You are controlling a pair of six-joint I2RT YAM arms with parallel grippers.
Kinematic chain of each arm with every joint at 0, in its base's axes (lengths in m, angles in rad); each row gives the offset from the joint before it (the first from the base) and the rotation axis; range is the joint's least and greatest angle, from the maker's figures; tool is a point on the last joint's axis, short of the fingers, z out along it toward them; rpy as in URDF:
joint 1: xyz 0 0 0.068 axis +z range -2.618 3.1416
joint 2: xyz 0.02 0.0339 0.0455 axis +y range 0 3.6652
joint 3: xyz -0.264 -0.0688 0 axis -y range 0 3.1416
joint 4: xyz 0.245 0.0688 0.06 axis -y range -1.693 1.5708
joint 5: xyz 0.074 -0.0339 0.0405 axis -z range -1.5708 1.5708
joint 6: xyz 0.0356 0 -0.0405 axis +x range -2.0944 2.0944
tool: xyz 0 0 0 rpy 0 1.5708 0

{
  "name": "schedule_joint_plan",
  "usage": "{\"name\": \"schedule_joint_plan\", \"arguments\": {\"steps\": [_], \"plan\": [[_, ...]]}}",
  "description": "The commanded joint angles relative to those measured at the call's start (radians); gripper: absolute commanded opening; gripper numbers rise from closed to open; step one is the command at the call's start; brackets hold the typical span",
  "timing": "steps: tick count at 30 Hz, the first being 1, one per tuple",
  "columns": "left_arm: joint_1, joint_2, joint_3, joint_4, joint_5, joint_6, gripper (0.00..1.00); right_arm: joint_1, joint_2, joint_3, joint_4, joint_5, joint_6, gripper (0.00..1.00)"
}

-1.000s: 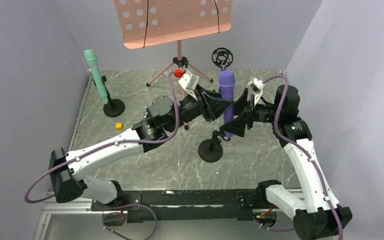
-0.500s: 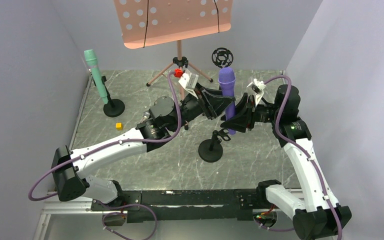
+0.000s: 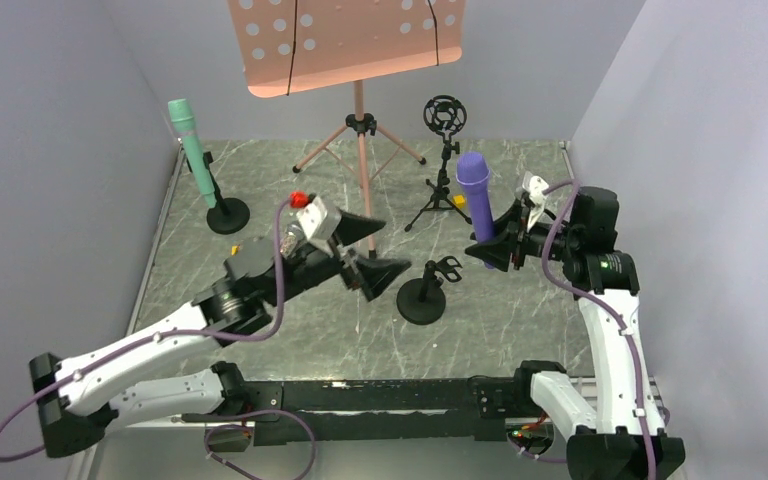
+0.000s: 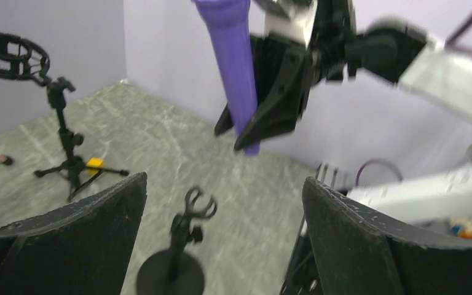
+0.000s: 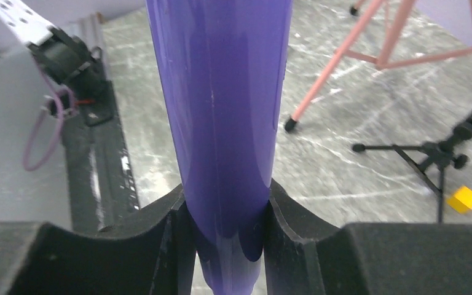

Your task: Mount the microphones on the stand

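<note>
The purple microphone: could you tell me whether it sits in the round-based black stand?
No, the right gripper holds the purple microphone in the air, apart from the stand, whose clip is empty.

purple microphone [image 3: 478,200]; mint green microphone [image 3: 192,150]; grey veined tabletop [image 3: 360,340]; salmon music stand [image 3: 350,40]
</note>
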Motion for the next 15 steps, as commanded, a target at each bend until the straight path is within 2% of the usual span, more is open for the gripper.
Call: {"name": "schedule_joint_plan", "arguments": {"steps": [1, 4, 7, 11, 15], "plan": [[0.027, -0.129, -0.180, -0.144, 0.149, 0.272, 0.99, -0.063, -0.042, -0.051, -0.094, 0.042, -0.243, 0.07], [0.042, -0.169, -0.299, -0.126, 0.151, 0.351, 0.99, -0.106, -0.026, -0.106, -0.092, 0.005, -0.296, 0.07], [0.103, -0.137, -0.354, -0.069, 0.269, 0.336, 0.99, -0.119, -0.008, -0.093, -0.175, 0.028, -0.390, 0.08], [0.167, -0.006, -0.357, 0.052, 0.414, 0.292, 0.99, -0.125, -0.037, -0.130, -0.152, 0.041, -0.370, 0.08], [0.193, 0.165, -0.294, 0.145, 0.495, 0.301, 0.96, -0.128, -0.070, -0.158, -0.095, 0.082, -0.319, 0.08]]}}
